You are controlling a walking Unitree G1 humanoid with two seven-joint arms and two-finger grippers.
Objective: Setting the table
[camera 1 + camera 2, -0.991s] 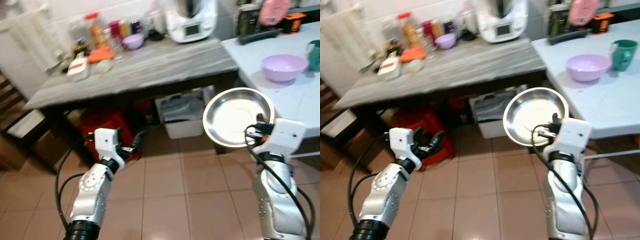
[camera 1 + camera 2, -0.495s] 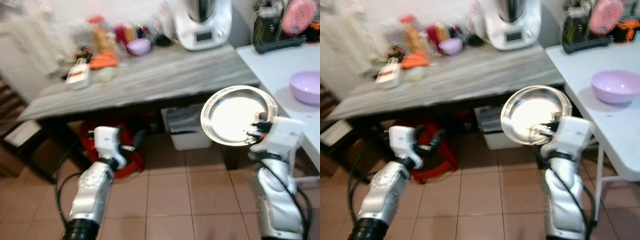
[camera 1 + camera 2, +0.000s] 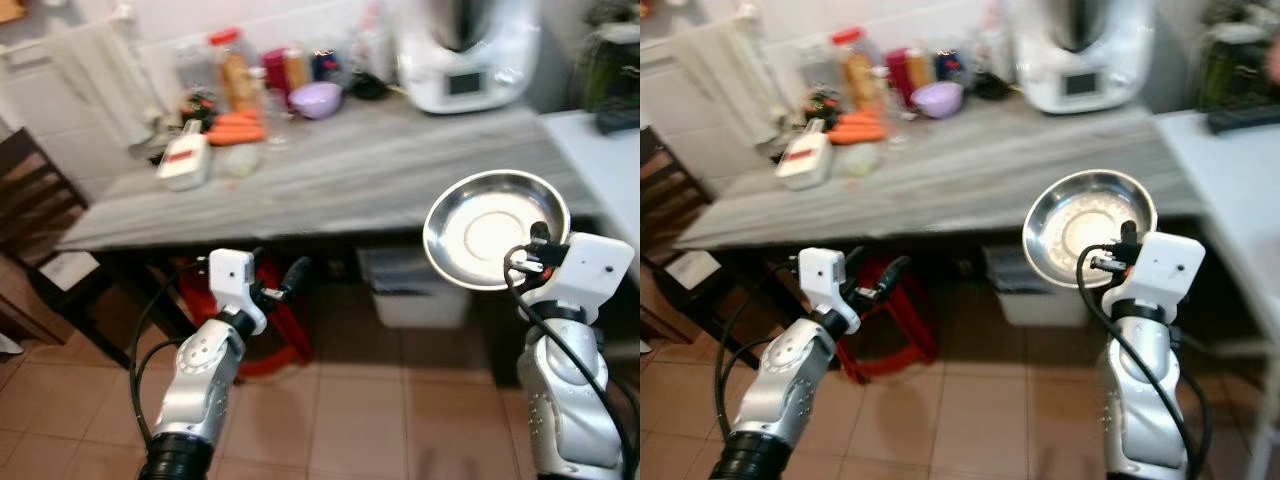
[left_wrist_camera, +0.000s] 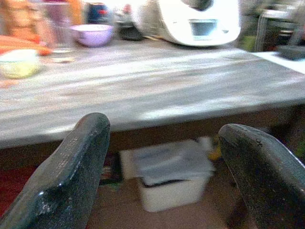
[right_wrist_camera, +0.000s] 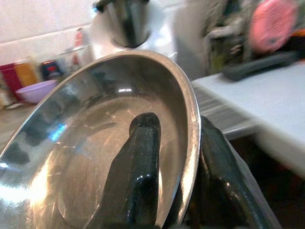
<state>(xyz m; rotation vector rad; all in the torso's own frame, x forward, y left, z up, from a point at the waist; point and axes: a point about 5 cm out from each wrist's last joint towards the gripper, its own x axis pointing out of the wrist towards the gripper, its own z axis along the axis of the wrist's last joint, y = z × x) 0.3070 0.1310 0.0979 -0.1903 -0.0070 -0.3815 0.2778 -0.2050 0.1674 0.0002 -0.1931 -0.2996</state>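
Steel plate (image 3: 495,230) rim pinched in right gripper (image 5: 178,157) fingers; left gripper (image 4: 164,171) fingers wide, short of grey table (image 3: 330,175) edge.

Grey wooden table (image 3: 380,170), terracotta floor tiles (image 3: 350,420)

Grey table (image 3: 400,165) carries a white appliance (image 3: 465,55), purple bowl (image 3: 318,98), carrots (image 3: 237,128), white bottle (image 3: 184,163) and jars (image 3: 232,70); tiled floor (image 3: 340,420) carries a white bin (image 3: 415,290).
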